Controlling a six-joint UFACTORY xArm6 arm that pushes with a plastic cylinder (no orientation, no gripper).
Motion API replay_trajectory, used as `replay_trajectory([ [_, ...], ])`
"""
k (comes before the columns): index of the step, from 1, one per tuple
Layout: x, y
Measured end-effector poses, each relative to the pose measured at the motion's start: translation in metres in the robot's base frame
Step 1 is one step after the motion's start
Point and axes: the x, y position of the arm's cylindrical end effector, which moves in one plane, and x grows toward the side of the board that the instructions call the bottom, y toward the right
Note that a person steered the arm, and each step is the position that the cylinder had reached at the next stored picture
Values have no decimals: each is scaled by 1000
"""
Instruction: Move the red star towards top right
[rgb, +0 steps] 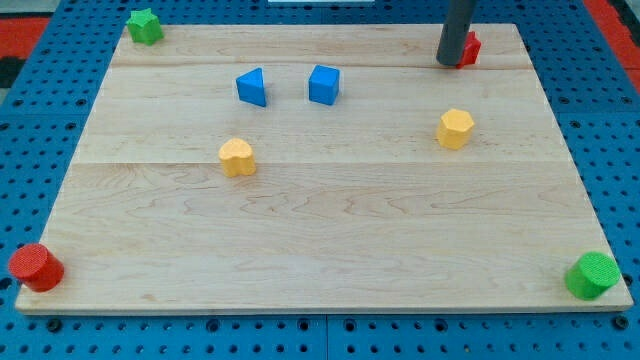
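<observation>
The red star (470, 47) sits near the board's top right corner, mostly hidden behind my rod. My tip (449, 62) rests on the board right against the star's left side. Only the star's right edge shows.
A wooden board (330, 240) on a blue pegboard. A blue triangular block (252, 87) and a blue cube (324, 85) lie at upper middle. A yellow hexagon (455, 128) at right, a yellow block (237, 157) left of centre. Green star (145, 26) top left, red cylinder (36, 267) bottom left, green cylinder (592, 275) bottom right.
</observation>
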Motion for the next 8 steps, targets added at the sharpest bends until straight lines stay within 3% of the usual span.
replay_trajectory([
  [2,4,19],
  [6,-43,40],
  [8,-44,2],
])
